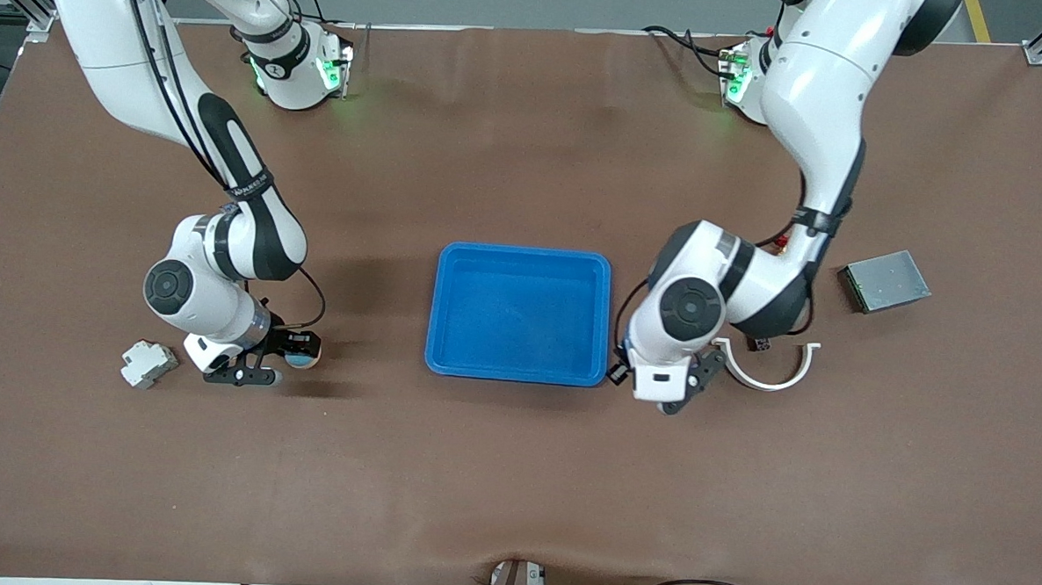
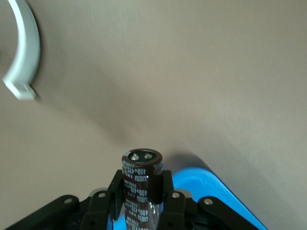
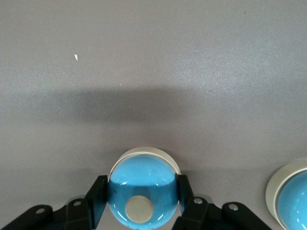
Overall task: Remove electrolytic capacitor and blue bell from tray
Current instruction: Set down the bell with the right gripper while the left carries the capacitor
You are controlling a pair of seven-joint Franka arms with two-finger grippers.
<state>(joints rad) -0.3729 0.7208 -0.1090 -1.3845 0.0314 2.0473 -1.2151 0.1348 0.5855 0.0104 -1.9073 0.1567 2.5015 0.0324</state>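
Both task things out of the tray [image 1: 520,314] already, each clamped in its own gripper over bare table.

Left gripper [image 1: 688,392] well above the table just off the tray's corner toward the left arm's end, fingers shut on the electrolytic capacitor [image 2: 141,184]. Long axis of the capacitor running along the fingers, terminal end pointing away from the wrist; blue rim of the tray showing just under the fingers [image 2: 168,194] in the left wrist view. Release spot judged to be the open table between tray and the white curved clip [image 1: 768,369], so still some way down left.

Right gripper [image 1: 258,365] well apart from the tray, toward the right arm's end, close beside the small white block [image 1: 149,362], closed around the blue bell [image 3: 141,194]. Dome facing the wrist camera, cream button in its middle, cream base ring beneath. Bell looks near the table; contact not clear.

Hard to make out:
- capacitor barely visible in the front view, hidden by the left wrist
- a 2nd blue dome with cream rim [image 3: 290,196] cut off at the edge of the right wrist view, nature unclear
- grey metal box [image 1: 884,280] near the left arm, not involved
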